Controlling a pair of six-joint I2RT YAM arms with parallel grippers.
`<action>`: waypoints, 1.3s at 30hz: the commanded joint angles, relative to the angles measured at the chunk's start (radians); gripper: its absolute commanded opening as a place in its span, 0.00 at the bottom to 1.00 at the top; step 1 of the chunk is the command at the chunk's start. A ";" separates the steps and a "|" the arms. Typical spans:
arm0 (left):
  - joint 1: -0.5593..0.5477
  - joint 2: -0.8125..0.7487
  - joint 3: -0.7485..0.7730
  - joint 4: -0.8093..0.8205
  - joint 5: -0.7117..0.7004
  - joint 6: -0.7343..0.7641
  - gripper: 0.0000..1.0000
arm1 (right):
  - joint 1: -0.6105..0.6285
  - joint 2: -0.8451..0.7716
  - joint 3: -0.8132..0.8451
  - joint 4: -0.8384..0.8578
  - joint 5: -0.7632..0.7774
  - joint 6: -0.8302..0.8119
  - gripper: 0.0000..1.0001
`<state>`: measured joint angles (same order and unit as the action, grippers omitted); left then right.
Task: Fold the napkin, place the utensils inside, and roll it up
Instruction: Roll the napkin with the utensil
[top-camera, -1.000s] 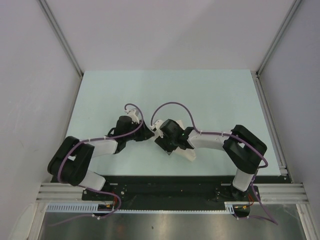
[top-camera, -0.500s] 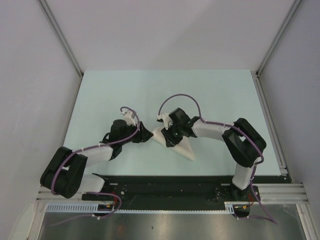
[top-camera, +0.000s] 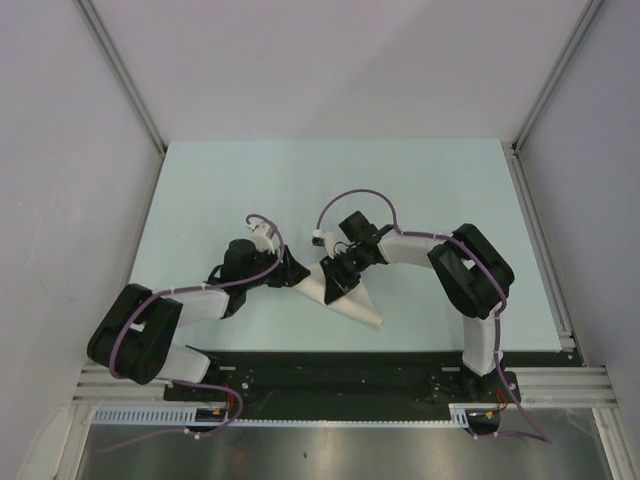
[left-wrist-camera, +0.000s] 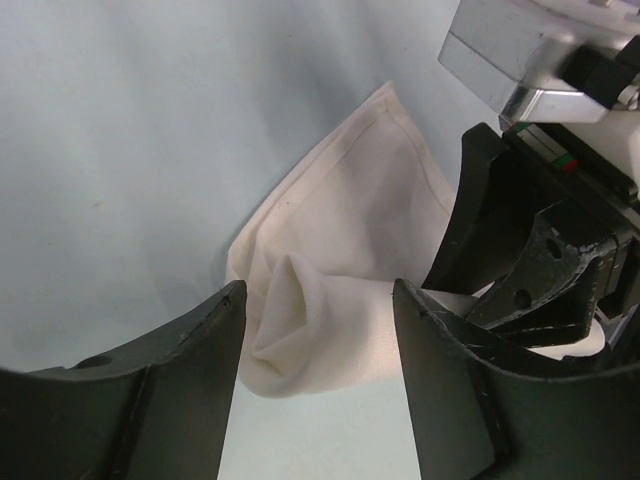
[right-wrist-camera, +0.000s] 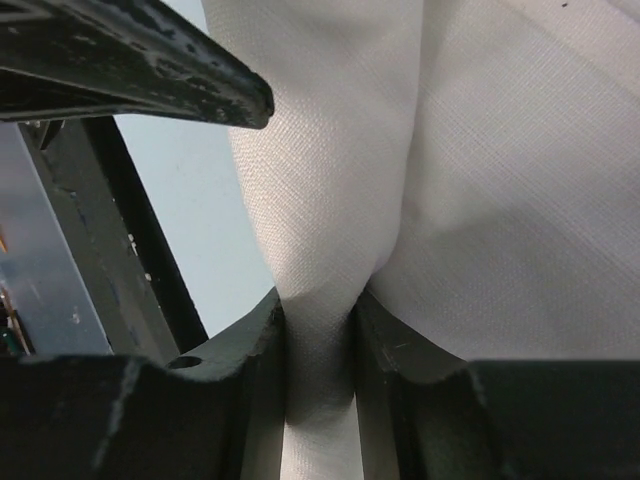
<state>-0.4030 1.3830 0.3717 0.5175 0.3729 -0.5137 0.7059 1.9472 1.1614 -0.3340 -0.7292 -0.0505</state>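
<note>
The grip has just changed sides; a second ago the left gripper (left-wrist-camera: 318, 330) was the narrower of the two and the right gripper (right-wrist-camera: 320, 330) the wider, and now it is the reverse. The left gripper's jaws stand apart with nothing between them but air, the cloth lying just beyond its tips; the right gripper is clamped on a raised pinch of the napkin (right-wrist-camera: 480, 200), the fold squeezed tight between its jaws.

In the overhead view the napkin (top-camera: 345, 298) lies about midway across the table (top-camera: 420, 180), nearer the near edge than the far one; it is a long tapering bundle whose thin end points toward the near right corner. More of it shows than a second ago, since the right arm has shifted toward the far edge; the two grippers are still close together at the bundle's thicker end.

The knife shows in no view; whether it is wrapped inside I cannot tell.

My reading: the bundle has been passed to the right gripper, so the left is free to take a new hold and tighten or finish the roll.
</note>
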 joint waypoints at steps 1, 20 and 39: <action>0.004 0.024 0.009 0.030 0.023 0.023 0.59 | -0.005 0.044 0.027 -0.051 -0.068 0.008 0.32; 0.013 0.085 0.071 -0.108 -0.072 0.009 0.00 | -0.031 -0.221 0.061 -0.064 0.181 0.046 0.64; 0.038 0.163 0.147 -0.157 -0.052 -0.008 0.00 | 0.285 -0.304 -0.101 0.041 0.672 -0.043 0.67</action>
<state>-0.3843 1.5265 0.4858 0.3733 0.3447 -0.5236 0.9749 1.6077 1.0515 -0.3279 -0.1349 -0.0647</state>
